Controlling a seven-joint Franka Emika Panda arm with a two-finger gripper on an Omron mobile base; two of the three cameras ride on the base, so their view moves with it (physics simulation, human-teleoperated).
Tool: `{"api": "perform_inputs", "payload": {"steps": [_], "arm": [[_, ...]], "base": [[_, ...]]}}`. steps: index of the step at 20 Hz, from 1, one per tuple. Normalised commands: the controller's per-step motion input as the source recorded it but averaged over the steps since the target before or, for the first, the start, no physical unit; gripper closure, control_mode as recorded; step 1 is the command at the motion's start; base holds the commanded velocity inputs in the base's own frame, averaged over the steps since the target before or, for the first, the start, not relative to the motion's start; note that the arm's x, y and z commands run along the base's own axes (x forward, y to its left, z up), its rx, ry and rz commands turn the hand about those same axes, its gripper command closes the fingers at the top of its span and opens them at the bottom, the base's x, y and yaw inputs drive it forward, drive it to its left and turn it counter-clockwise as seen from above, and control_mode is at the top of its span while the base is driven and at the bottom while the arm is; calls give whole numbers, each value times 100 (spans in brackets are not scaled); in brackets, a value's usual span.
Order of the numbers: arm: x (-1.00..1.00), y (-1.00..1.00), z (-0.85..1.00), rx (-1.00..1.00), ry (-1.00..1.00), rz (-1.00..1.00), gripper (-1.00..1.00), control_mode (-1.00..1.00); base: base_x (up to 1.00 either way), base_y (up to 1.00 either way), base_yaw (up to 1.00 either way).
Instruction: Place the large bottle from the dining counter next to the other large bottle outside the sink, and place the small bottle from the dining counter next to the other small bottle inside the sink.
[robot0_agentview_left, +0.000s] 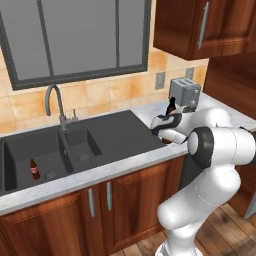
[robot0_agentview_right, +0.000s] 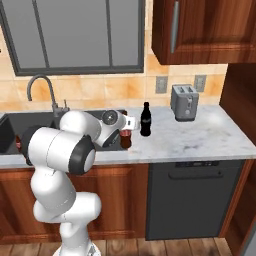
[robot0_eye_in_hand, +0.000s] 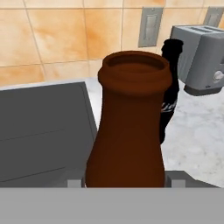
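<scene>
Brown cola-style large bottle (robot0_eye_in_hand: 129, 127) stands between the gripper (robot0_eye_in_hand: 124, 181) fingertips — jaws part-closed on its body, gripping it — at the marble worktop (robot0_agentview_right: 195, 135) edge, just beside the glossy black other large bottle (robot0_agentview_right: 145, 120), right of the dark grey sink (robot0_agentview_left: 45, 150).

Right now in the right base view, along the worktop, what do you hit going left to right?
Chrome tap → robot hand shut on the brown bottle → black cola-style bottle → grey toaster.
</scene>
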Motion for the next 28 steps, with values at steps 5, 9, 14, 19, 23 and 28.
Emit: {"api": "perform_inputs", "payload": {"steps": [5,9,14,19,23,28], "arm": [[0,0,0,0,0,0,100,100],[0,0,0,0,0,0,100,100],[0,0,0,0,0,0,100,100],[0,0,0,0,0,0,100,100],[0,0,0,0,0,0,100,100],[0,0,0,0,0,0,100,100]], "base": [[0,0,-4],[0,0,-16],[-1,0,-21],[7,3,-11],[28,6,0],[26,4,0]]}}
